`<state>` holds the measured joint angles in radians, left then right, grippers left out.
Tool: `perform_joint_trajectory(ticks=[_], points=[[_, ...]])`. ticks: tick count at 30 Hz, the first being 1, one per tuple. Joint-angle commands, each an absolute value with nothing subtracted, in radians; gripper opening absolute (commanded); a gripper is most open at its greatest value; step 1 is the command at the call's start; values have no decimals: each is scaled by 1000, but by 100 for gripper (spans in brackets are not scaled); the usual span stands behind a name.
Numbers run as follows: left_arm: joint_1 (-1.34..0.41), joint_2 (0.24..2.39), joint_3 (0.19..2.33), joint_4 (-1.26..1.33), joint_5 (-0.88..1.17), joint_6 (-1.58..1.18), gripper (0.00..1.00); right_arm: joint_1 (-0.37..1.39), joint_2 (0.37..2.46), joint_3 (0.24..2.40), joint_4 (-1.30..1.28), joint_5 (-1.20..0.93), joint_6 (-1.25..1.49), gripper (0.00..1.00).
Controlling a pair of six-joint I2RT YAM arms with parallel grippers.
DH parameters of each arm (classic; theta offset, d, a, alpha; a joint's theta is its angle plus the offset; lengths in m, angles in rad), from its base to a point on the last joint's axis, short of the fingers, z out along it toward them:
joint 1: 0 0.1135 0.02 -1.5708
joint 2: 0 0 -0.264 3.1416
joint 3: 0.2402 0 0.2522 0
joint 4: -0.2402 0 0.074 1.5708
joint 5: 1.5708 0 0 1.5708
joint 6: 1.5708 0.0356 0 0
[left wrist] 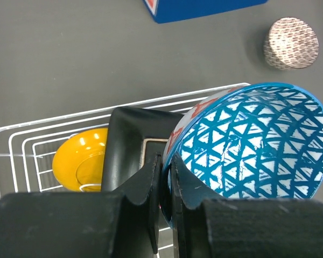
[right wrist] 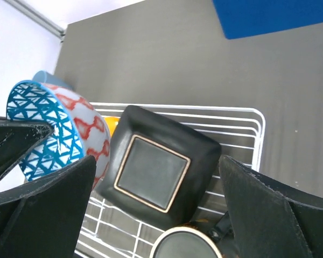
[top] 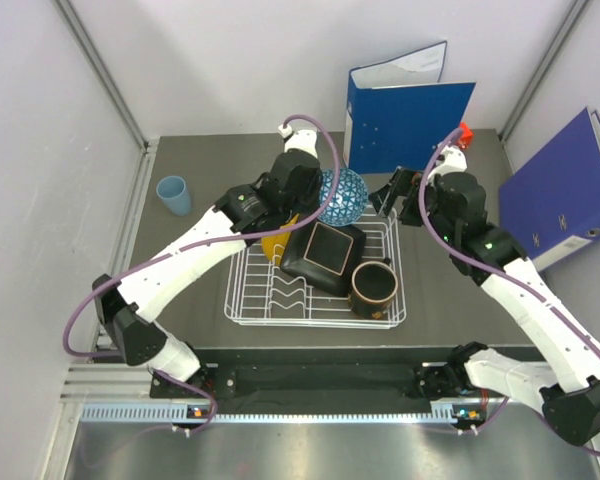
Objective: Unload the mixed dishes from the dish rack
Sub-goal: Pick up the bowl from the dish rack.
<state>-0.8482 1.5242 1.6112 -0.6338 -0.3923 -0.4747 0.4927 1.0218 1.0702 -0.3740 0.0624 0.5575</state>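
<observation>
The patterned bowl (left wrist: 258, 145) is grasped by the left pincer (left wrist: 166, 164); the right pincer (right wrist: 157, 161) is released. A lowering into the dish rack (top: 270, 300) seems needed.

The bowl (left wrist: 258, 145) shows blue-and-white triangles, the square plate (right wrist: 151, 172) is black with a copper line, the dish (left wrist: 78, 161) yellow

Dark grey table (top: 200, 160) between white walls (top: 40, 150); blue ring binder (top: 405, 125) at 1 o'clock, second binder (top: 560, 190) at 3 o'clock; aluminium rail (top: 280, 412) at 6 o'clock.
</observation>
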Motion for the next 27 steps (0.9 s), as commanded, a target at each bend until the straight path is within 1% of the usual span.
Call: perform_joint_trajectory(ticks=[1, 7, 12, 17, 21, 22, 26, 27], points=[[-853, 1563, 1680, -531, -347, -494, 0, 509, 1029, 1141, -291, 20, 561, 98], [-853, 1614, 1706, -546, -399, -468, 0, 508, 999, 1131, -288, 80, 561, 96], [-853, 1666, 1750, -586, -433, -468, 0, 515, 1025, 1147, -296, 67, 557, 95], [-853, 1655, 1740, -561, -403, -480, 0, 515, 1095, 1161, -327, 77, 546, 94], [-857, 1632, 1740, -557, -379, -483, 0, 515, 1149, 1160, -324, 74, 540, 81], [-856, 1631, 1740, -557, -374, -483, 0, 517, 1160, 1163, -321, 69, 540, 76], [-859, 1612, 1733, -557, -365, -485, 0, 517, 1192, 1164, -316, 69, 541, 63], [-859, 1611, 1733, -557, -361, -485, 0, 515, 1192, 1163, -314, 69, 541, 49]])
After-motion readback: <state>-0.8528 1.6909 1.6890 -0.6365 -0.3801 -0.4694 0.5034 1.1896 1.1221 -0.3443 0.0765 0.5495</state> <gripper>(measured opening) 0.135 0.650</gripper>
